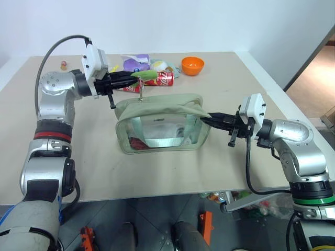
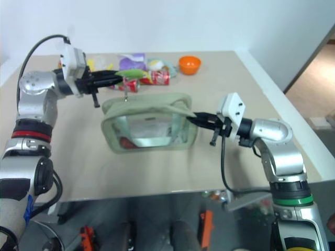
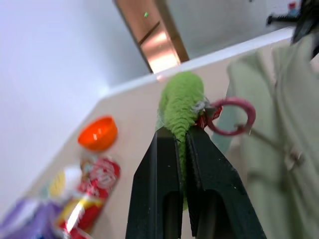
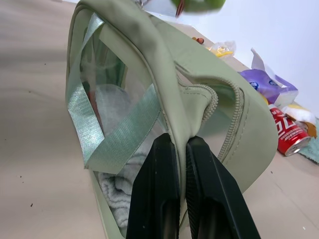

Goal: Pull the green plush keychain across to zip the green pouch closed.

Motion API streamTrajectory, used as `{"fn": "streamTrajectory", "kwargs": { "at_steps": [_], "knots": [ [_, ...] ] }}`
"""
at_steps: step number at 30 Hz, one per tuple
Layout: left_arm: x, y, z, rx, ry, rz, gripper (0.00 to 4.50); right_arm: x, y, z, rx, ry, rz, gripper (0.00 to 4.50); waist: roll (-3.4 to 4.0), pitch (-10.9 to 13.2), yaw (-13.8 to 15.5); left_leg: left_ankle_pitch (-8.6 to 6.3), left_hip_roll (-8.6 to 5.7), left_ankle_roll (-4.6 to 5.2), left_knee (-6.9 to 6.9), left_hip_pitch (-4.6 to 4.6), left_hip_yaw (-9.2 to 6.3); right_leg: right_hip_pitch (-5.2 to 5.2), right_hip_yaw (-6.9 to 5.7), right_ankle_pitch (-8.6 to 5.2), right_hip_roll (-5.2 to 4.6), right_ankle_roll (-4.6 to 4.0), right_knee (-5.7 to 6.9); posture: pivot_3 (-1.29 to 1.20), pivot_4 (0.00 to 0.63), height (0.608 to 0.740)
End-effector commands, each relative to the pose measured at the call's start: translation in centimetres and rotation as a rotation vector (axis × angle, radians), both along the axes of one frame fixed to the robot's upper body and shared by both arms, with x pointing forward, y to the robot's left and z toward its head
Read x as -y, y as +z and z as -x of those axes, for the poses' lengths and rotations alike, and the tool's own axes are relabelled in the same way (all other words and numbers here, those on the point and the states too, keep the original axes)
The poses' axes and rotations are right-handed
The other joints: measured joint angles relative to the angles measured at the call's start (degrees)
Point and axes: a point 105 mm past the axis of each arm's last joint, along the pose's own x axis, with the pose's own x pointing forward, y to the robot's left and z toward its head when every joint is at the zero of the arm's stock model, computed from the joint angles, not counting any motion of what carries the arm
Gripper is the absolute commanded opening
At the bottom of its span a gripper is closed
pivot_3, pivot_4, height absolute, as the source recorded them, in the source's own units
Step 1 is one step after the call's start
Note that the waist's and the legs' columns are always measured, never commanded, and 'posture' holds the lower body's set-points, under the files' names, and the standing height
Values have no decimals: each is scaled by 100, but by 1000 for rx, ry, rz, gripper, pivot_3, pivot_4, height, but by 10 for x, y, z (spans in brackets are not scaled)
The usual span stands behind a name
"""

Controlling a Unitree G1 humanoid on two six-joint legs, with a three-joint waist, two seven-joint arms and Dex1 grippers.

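The green pouch point(image 1: 162, 123) stands in the middle of the table, boxy, with clear window sides and pale webbing straps. Above its left end, my left gripper point(image 1: 133, 78) is shut on the green plush keychain point(image 3: 182, 107), pointing right. A pink ring point(image 3: 232, 117) and a short link join the plush down to the zipper at the pouch's left top corner. My right gripper point(image 4: 182, 142) is shut on the fabric at the pouch's right end point(image 1: 207, 116), holding it level. The keychain point(image 4: 199, 4) hangs above the pouch's far end in the right wrist view.
Behind the pouch lie a red can point(image 1: 162, 78), a purple packet point(image 1: 136, 64), other snack packets and an orange bowl point(image 1: 192, 65). A small item point(image 1: 63, 65) sits at the far left. The table's front edge point(image 1: 157, 194) runs well below the pouch.
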Motion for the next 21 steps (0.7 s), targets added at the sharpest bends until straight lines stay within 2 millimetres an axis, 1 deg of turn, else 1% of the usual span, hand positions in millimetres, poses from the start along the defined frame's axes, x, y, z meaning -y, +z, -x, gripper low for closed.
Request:
{"fn": "streamTrajectory", "kwargs": {
  "at_steps": [1,4,7,11,15,17,18,19,21],
  "knots": [
    [15,16,20,56,-104,-30,28,-2,9,0,37,15,15,0,0,0,0,0,0,0,0,1,0,0,0,0,0,0,3,0,150,740],
    [25,7,31,34,-176,-95,28,-3,9,0,38,18,15,0,0,0,-3,0,0,0,1,2,0,1,0,0,0,0,5,0,150,740],
    [29,-3,37,0,-221,-153,28,-4,8,0,38,20,17,0,0,0,-4,0,0,0,3,5,0,1,1,0,1,0,11,0,150,740],
    [29,-19,35,-54,-223,-245,28,-4,8,1,41,19,19,0,0,0,-4,1,0,0,10,6,-1,1,1,-1,1,0,17,0,150,740],
    [27,-21,29,-107,-201,-258,28,-4,8,1,44,16,19,0,0,0,-4,1,0,0,14,7,-1,1,1,-1,1,0,22,0,150,740],
    [26,-19,29,-126,-210,-252,727,-4,8,2,46,15,17,0,0,0,-5,1,0,0,14,8,-2,1,1,-3,2,0,25,0,150,740],
    [25,-19,30,-128,-214,-257,935,-4,8,2,45,14,16,0,0,0,-5,1,0,0,14,8,-2,1,1,-3,2,0,25,0,150,740],
    [25,-20,31,-129,-218,-266,1302,-4,8,2,45,14,16,0,0,0,-5,1,0,0,14,8,-2,1,1,-3,2,0,25,0,150,740],
    [24,-14,34,-120,-230,-248,1990,-4,8,2,46,13,16,0,0,0,-5,1,0,0,14,8,-2,1,2,-4,2,0,25,0,150,740]
  ]
}}
